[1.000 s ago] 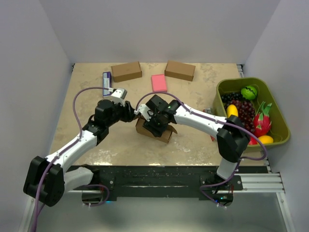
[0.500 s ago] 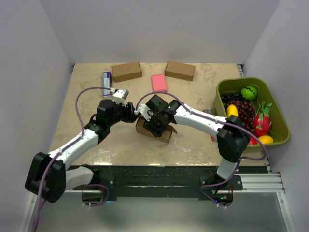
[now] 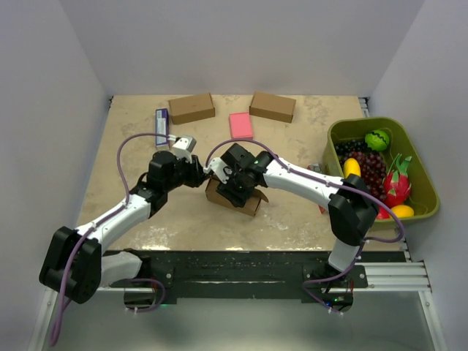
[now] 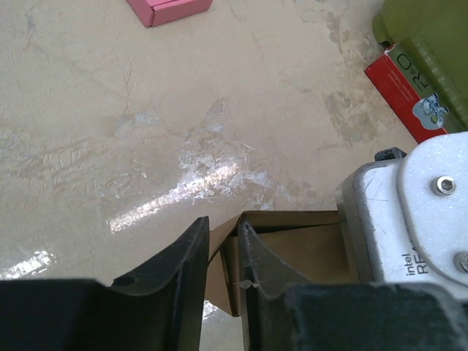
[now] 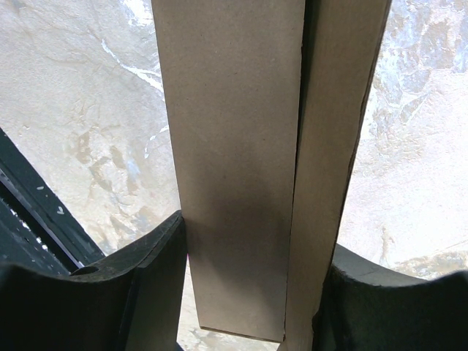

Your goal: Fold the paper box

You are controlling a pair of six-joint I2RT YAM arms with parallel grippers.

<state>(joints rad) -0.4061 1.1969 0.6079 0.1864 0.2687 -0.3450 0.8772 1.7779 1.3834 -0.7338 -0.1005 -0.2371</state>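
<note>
1. Right wrist view: the plain brown paper box (image 5: 234,168), a lengthwise seam showing, is clamped by the right hand (image 5: 248,274).
2. Its corner flap is between the fingers of the left hand (image 4: 223,252).
3. The box is held mid-surface (image 3: 292,219).

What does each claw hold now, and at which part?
The right claw clamps the paper box across its narrow width. The left claw straddles its corner edge; whether it grips cannot be told.

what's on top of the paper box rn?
The right gripper straddles the paper box, one finger against each side. In the top view its wrist covers most of the box, but a flap can be seen sticking out at the box's right end.
</note>
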